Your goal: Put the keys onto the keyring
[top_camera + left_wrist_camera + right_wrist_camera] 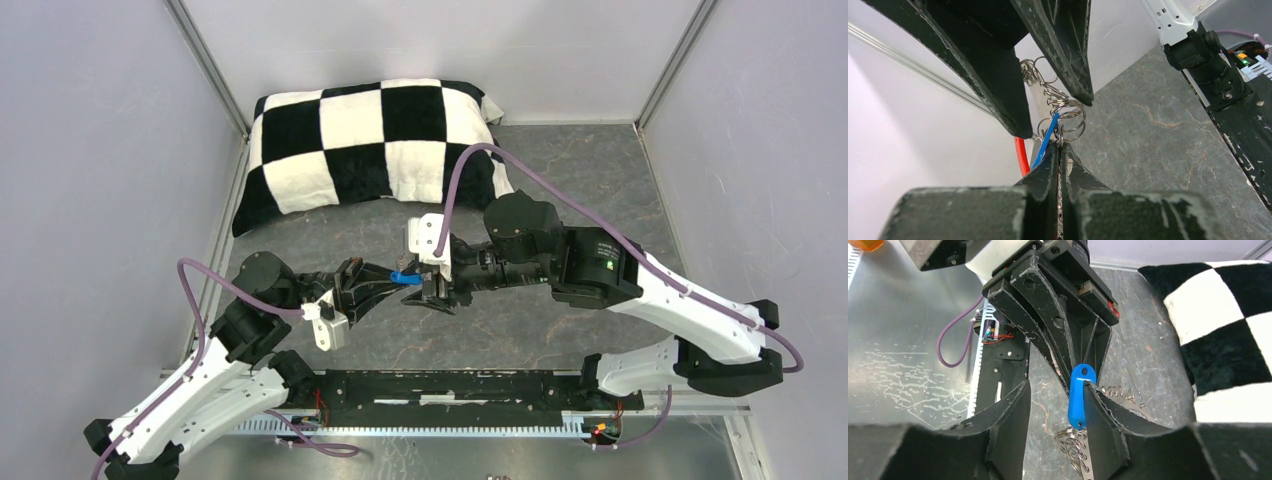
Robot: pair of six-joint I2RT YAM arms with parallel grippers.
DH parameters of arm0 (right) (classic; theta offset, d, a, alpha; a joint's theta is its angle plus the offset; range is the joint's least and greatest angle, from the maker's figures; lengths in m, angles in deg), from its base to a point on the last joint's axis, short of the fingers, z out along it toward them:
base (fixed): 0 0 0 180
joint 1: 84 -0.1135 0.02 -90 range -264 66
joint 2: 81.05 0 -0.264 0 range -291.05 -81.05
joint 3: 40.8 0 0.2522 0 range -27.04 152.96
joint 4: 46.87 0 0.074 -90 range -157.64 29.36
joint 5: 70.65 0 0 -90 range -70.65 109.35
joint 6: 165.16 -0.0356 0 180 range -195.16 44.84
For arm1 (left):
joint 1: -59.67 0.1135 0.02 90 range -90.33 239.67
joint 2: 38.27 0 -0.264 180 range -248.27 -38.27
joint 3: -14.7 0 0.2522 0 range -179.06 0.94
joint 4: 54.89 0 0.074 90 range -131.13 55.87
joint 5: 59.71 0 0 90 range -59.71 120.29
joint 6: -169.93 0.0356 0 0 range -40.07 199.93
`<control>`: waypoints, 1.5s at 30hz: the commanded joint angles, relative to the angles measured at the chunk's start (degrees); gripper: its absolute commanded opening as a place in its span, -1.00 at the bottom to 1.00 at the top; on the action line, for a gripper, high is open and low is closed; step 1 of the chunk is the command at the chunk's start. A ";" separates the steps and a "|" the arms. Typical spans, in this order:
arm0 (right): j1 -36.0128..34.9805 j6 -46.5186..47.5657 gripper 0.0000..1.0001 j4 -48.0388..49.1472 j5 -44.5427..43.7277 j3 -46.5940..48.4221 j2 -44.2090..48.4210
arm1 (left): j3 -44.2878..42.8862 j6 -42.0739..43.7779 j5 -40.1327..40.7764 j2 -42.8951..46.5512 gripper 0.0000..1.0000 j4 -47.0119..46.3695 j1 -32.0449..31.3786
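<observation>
Left hand [1060, 149], pinched shut on keyring [1070, 117], meets right hand [1057, 390], half-open astride blue key [1078, 400].

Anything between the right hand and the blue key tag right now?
Nothing visible. The blue oblong plastic key tag sits in the gap between the open right hand's fingers, close against one. The shut left hand pinches the silvery coiled wire keyring.
</observation>
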State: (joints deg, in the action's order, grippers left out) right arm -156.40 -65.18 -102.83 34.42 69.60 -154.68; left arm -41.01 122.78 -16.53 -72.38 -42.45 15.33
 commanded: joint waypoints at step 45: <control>4.00 -35.56 -0.30 -20.58 -15.25 15.74 -10.32 | 3.95 21.24 2.10 4.40 -0.95 7.74 0.04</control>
State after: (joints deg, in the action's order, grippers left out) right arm -152.59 -99.63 -122.22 19.71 85.42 -165.87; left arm -37.12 140.31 -14.65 -67.99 -33.27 15.33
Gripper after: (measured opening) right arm 0.359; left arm 0.040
